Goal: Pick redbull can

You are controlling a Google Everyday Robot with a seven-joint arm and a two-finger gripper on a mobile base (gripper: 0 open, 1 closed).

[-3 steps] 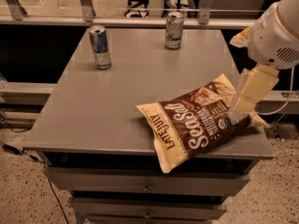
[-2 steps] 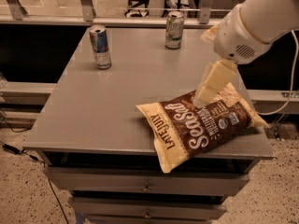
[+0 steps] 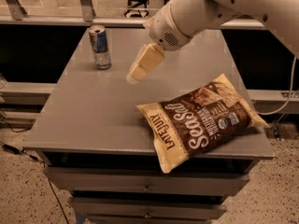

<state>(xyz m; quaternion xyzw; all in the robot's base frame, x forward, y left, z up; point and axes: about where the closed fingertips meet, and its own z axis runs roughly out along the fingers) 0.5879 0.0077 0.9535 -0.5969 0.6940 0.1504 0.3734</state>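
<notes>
The redbull can [image 3: 100, 46] stands upright near the far left corner of the grey table [image 3: 88, 115]. It is slim, blue and silver, with a silver top. My gripper [image 3: 135, 76] hangs above the table's middle, to the right of the can and a little nearer than it, apart from it. It points down and to the left. The white arm [image 3: 196, 10] reaches in from the upper right.
A brown and cream chip bag [image 3: 201, 120] lies on the table's front right part, overhanging the front edge. Drawers [image 3: 145, 188] sit under the tabletop. A railing [image 3: 86, 3] runs behind the table. The wider pale can is hidden behind the arm.
The arm has swung left from the table's right edge to above its middle, closer to the redbull can. It now covers the pale can at the back.
</notes>
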